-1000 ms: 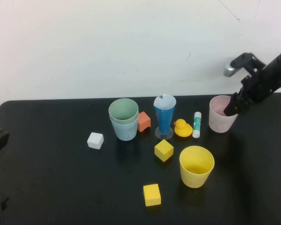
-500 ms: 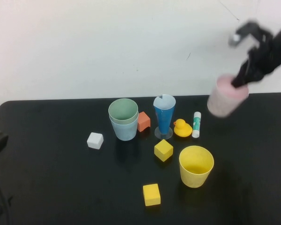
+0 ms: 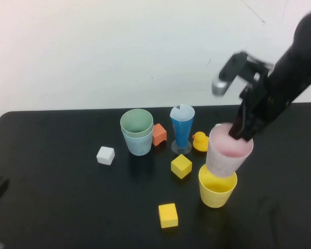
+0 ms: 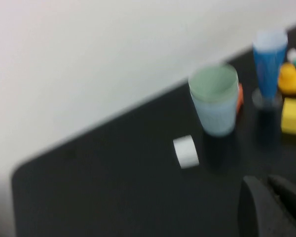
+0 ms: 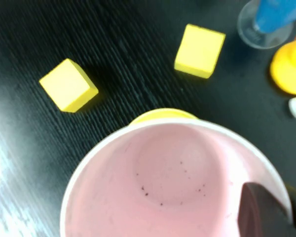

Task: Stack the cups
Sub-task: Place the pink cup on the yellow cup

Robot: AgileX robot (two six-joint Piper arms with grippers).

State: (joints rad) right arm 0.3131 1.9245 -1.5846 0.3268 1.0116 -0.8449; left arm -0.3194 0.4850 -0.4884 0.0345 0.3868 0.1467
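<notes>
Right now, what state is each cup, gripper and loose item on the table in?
pink cup: upright, held by its rim above the yellow cup, not seated
yellow cup: upright, empty
green cup: nested in the blue cup
blue cup: upright, holding the green cup
cone glass: upright
right gripper: shut on the pink cup's rim
left gripper: shut, empty, moving down high over the table's left side

A black table (image 3: 57, 207) with a fine wood grain and a rounded corner fills the foreground. Directly behind the table rises a plain white wall (image 3: 119, 52), evenly lit, with faint hairline cracks high above the table's right end.
</notes>
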